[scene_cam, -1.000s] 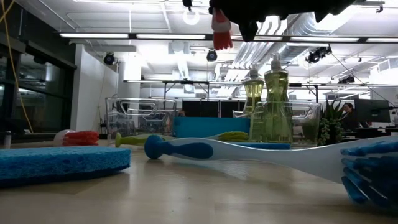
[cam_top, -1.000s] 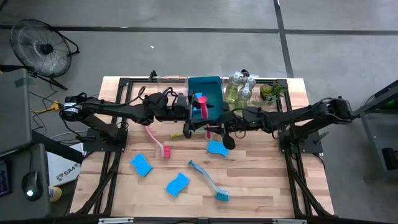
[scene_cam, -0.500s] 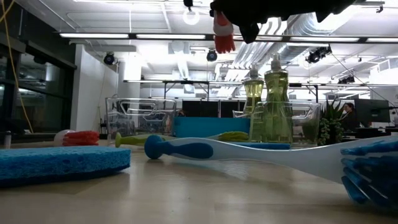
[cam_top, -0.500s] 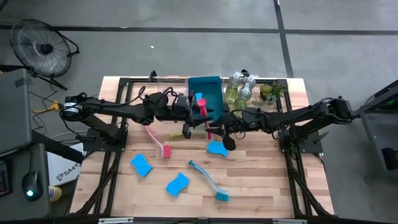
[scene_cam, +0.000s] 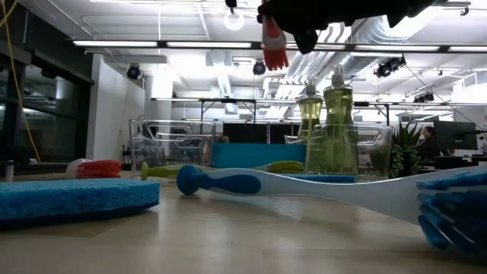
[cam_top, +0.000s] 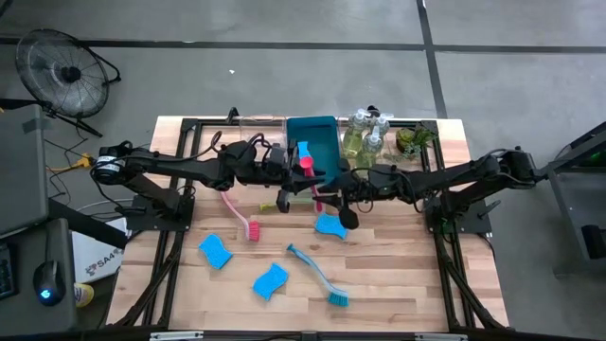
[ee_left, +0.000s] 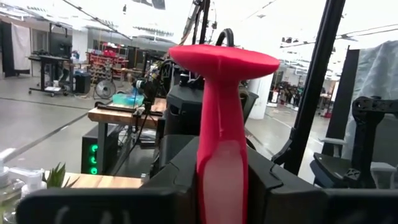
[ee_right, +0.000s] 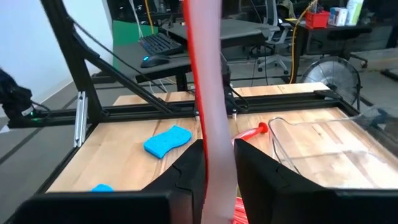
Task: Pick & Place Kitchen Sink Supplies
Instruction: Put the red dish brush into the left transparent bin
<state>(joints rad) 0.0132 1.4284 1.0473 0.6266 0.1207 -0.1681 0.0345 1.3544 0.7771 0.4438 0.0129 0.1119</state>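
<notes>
A pink dish brush [cam_top: 310, 175] is held in the air between both arms, at the near edge of the blue bin [cam_top: 312, 137]. My left gripper [cam_top: 292, 174] comes from the left and my right gripper [cam_top: 328, 186] from the right; both are shut on its handle. One end of the brush [scene_cam: 274, 38] hangs below the grippers in the low view. On the table lie a second pink brush [cam_top: 241, 214], a teal brush [cam_top: 317, 276], three blue sponges [cam_top: 216, 251] [cam_top: 270, 280] [cam_top: 330, 225] and a yellow-green brush [cam_top: 269, 206]. My left gripper pinches the pink brush's handle [ee_left: 222, 158] between its two fingers, a little below the flared free end [ee_left: 224, 61]. The fingers come level from the table's left and lie across the handle. The brush is lifted clear of the table. My right gripper has the same handle [ee_right: 212, 140] between its two fingers, farther along it. The fingers come level from the table's right and lie across the handle. The handle runs on past the fingers on both sides.
Clear pump bottles [cam_top: 362, 138] and a small plant [cam_top: 412, 140] stand at the far right beside the bin. A clear tray [cam_top: 254, 128] sits at the far edge, left of the bin. Open wood shows along the near edge of the table.
The pink brush has tipped a little between the two grippers: in the low view its hanging end has shifted slightly to that picture's right and now slants. Both arms stay over the bin's near edge.
</notes>
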